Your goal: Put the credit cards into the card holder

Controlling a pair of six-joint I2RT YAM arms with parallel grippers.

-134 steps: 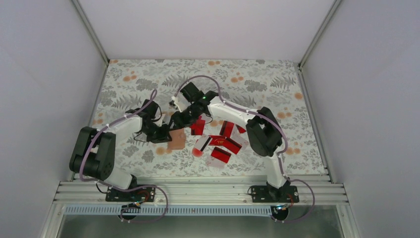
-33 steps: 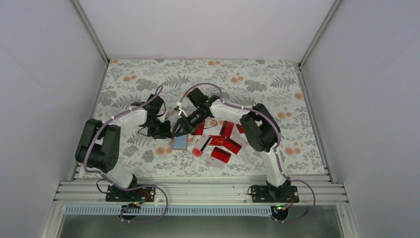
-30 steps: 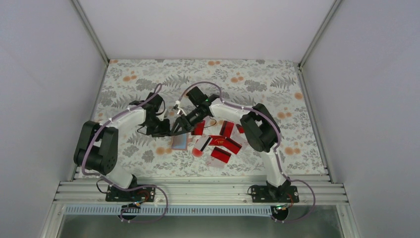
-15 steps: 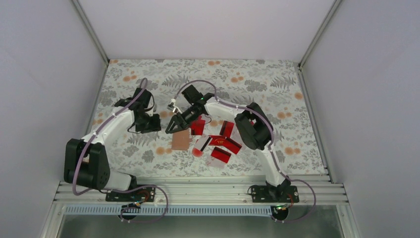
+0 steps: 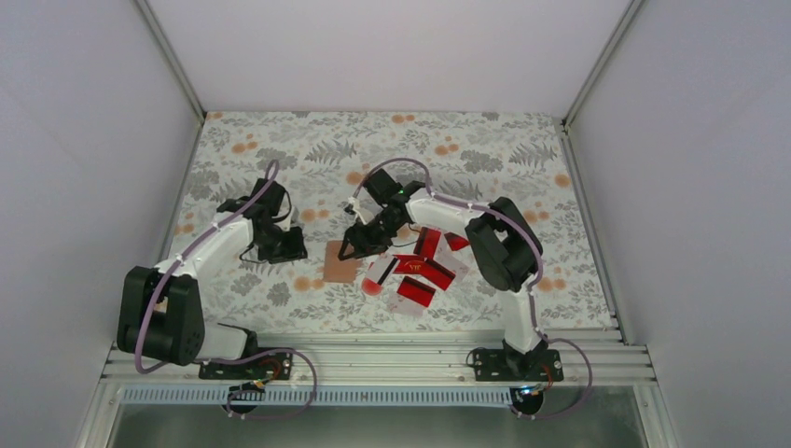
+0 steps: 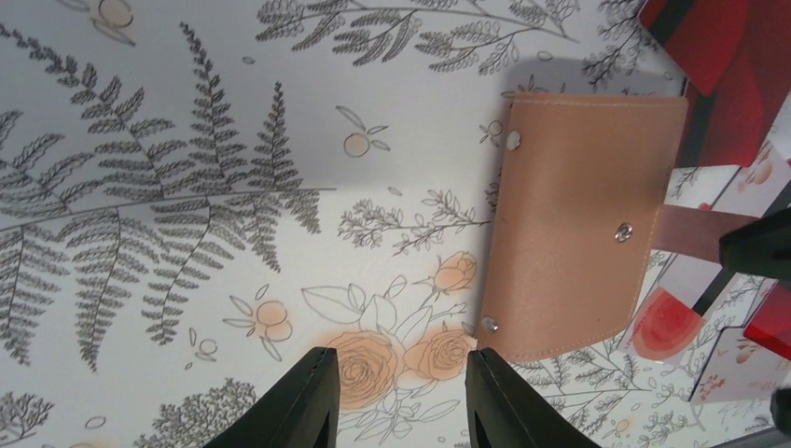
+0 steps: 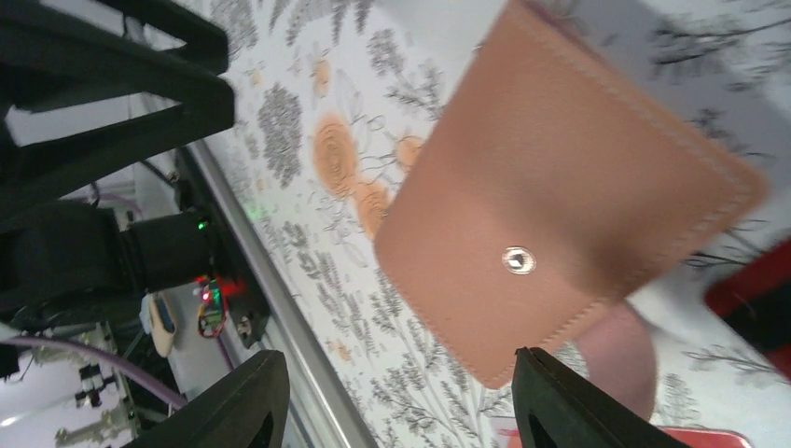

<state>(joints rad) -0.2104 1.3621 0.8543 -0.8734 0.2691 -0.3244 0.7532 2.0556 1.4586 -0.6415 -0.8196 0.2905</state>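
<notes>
- Card holder (image 5: pixel 340 264): closed, flat on the floral surface (image 5: pixel 448 149), just left of the credit cards (image 5: pixel 415 271).
- Left hand (image 6: pixel 401 359): narrowly parted, empty, near the card holder.
- Right hand (image 7: pixel 396 359): wide, empty, over the card holder.

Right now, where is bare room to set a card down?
Bare: the table's far strip along the back wall, and the near patch left of the card holder. Crowded: right of it, where the credit cards overlap.
</notes>
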